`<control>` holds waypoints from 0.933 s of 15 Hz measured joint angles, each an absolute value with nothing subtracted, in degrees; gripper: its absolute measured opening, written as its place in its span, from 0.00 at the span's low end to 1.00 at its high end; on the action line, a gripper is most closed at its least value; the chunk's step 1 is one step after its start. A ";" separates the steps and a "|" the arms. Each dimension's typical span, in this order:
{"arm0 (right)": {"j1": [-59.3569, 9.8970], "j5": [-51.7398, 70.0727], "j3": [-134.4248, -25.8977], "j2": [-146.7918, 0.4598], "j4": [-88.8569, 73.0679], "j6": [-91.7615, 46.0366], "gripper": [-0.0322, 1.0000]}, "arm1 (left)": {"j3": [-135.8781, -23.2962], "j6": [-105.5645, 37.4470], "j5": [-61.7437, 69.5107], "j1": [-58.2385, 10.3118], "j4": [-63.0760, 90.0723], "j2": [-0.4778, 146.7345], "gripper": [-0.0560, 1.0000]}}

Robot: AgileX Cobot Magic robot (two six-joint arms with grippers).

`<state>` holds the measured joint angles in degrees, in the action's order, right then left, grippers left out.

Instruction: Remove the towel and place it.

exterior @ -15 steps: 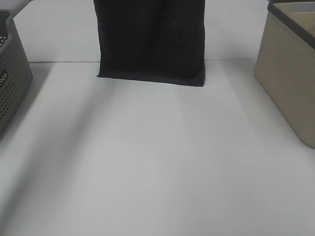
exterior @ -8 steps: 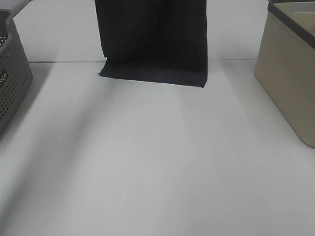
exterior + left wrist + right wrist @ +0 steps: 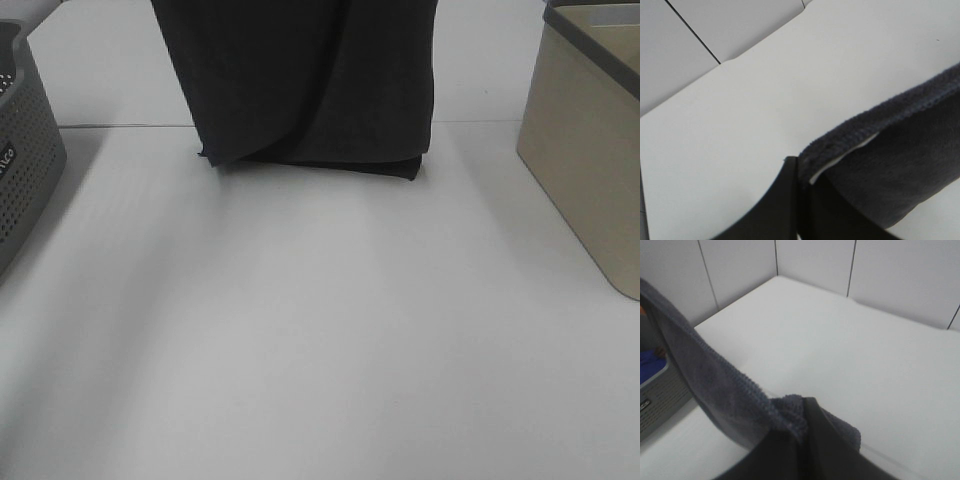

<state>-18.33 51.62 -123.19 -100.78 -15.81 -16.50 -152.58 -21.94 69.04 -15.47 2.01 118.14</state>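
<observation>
A large, very dark navy-black terry-cloth towel is hanging as a broad drape that runs up past the top of the high view, so its upper part is lying outside that picture. It is hanging well apart from the tall beige plastic bin, on the side of the bin that faces the grey perforated plastic basket, and roughly between the two. Its lower end is touching the flat white table at about the level of the bin's far corner. There the cloth is doubling over itself, one flap curving across the front and a flatter layer lying on the table beneath it.

Neither arm is showing in the high view.

In the left wrist view, the left gripper is pinching the towel's thin hemmed edge. Its dark fingers are pressing together on the cloth with no gap showing between them, and the towel is sagging away from the grip above the table.

In the right wrist view, the right gripper is clamping a bunched corner of the towel. Its fingers are closing tight on the fold, and the hemmed edge is stretching away from it towards the basket, on the side away from the bin.
</observation>
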 joint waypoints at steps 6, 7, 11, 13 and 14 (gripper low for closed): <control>-18.33 69.44 -122.96 -98.03 -16.39 -12.09 0.05 | -134.42 -13.98 69.44 -15.47 5.79 107.77 0.05; -18.39 69.67 -121.87 -97.29 -16.50 -11.17 0.05 | -128.29 -13.92 69.56 -15.47 5.79 104.34 0.05; -18.51 69.67 -107.43 -88.52 -19.88 -8.19 0.05 | -105.77 -13.81 69.50 -15.93 7.51 88.98 0.05; -18.56 69.67 -100.84 -84.86 -21.60 -8.02 0.05 | -99.52 -13.81 69.44 -15.93 8.59 84.74 0.05; -18.56 69.67 -97.12 -82.22 -22.46 -7.73 0.05 | -95.80 -13.81 69.39 -15.93 9.40 82.33 0.05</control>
<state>-18.56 69.67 -97.12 -82.22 -22.46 -7.73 -95.80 -13.81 69.39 -15.93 9.40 82.33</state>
